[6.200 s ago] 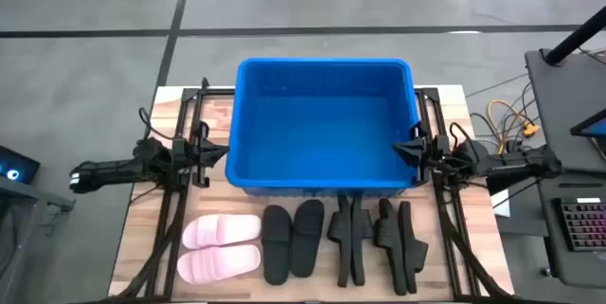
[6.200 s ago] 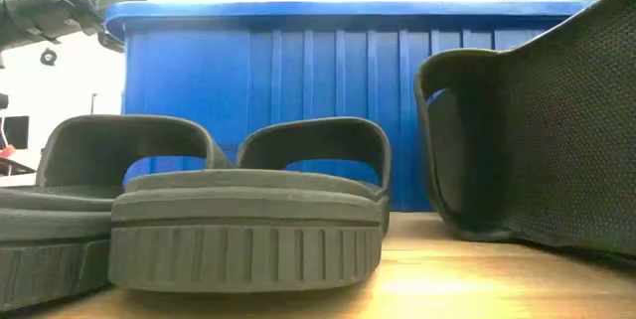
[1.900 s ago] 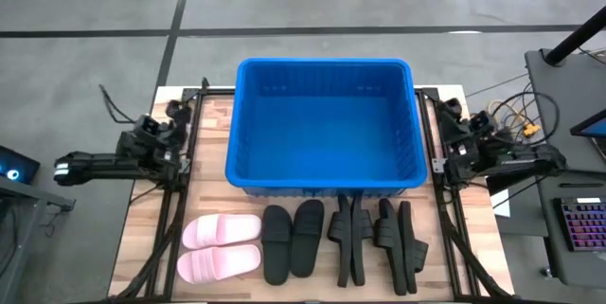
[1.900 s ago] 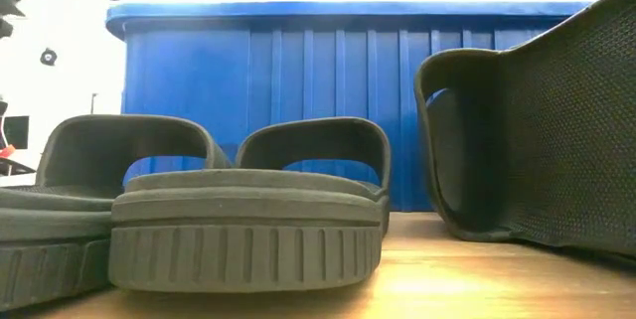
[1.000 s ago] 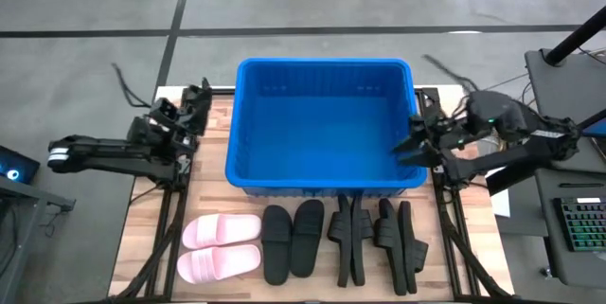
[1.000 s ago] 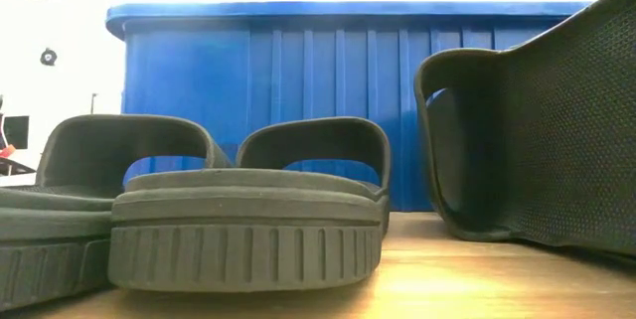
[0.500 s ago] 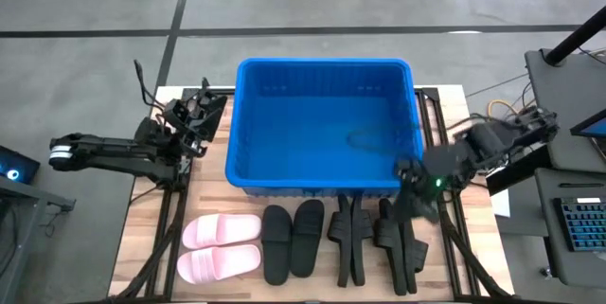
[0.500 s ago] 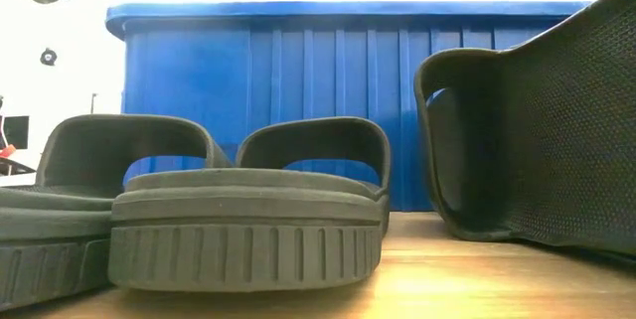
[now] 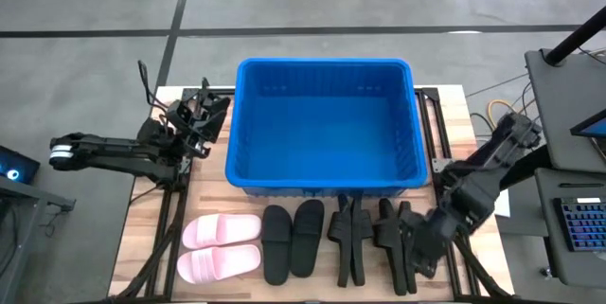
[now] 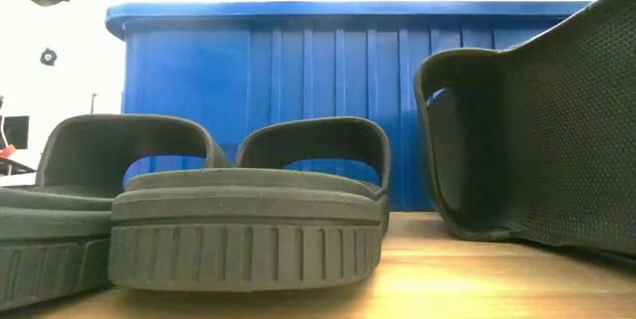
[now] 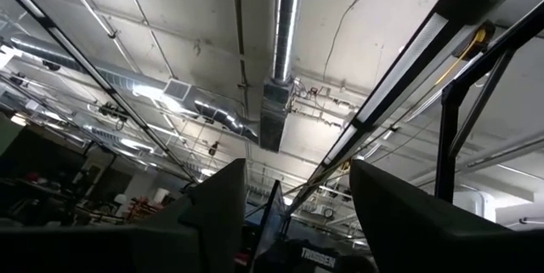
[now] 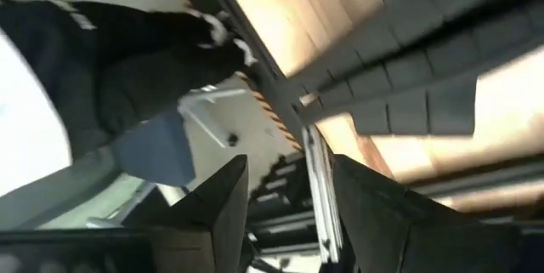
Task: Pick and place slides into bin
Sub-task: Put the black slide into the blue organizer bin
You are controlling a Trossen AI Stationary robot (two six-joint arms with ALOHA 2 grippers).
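Note:
The blue bin [image 9: 322, 124] stands at the middle of the table. Along the near edge lie the slides: a pink pair [image 9: 220, 247], a flat black pair [image 9: 292, 238], and further black ones on their sides [image 9: 348, 240] [image 9: 396, 242]. My right gripper [image 9: 418, 250] hangs open, tilted down, over the rightmost black slides; its wrist view shows their treaded soles [image 12: 425, 77] past the empty gap between its fingers [image 12: 289, 213]. My left gripper [image 9: 204, 115] stands open beside the bin's left wall, pointing up at the ceiling [image 11: 293, 213].
The low view shows the flat black pair [image 10: 248, 230] in front of the bin's near wall [image 10: 328, 90], and a black slide on its side [image 10: 537, 140] at the right. Dark frame rails [image 9: 175, 219] run along both table sides. A desk with a keyboard [image 9: 578, 228] stands to the right.
My right gripper has swung from beside the bin's right wall toward the table's near edge, sinking and tipping downward, and now hangs over the rightmost black slides. The slides and the bin have stayed where they were.

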